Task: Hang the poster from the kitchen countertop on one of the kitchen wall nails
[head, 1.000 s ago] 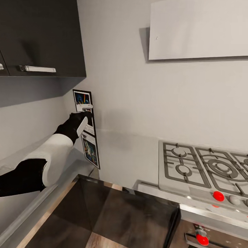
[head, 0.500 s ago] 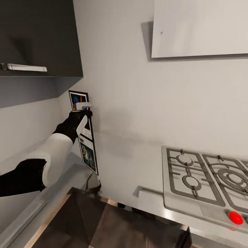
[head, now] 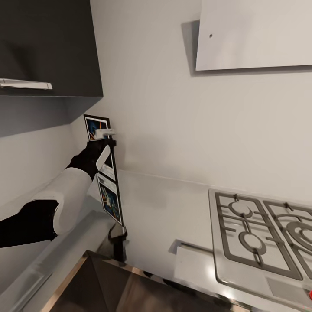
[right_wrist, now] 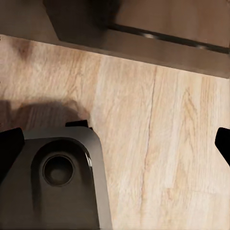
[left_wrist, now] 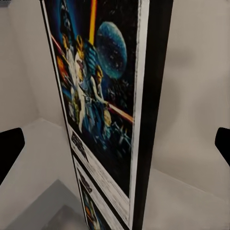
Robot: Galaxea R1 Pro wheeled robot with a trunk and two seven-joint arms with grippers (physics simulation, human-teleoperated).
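Poster [left_wrist: 103, 110] between left fingers [left_wrist: 9, 151]

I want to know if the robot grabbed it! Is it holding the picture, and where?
Not yet. The left gripper sits at the upper edge of the poster, standing on the kitchen countertop; contact isn't clear. The right gripper is open, empty.

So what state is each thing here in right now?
Poster: upright on edge, standing on the countertop.
Left gripper: at the poster's top, jaws wide apart in the wrist view.
Right gripper: jaws open over wood floor.
Hob: no flame.
Cupboard: door shut.
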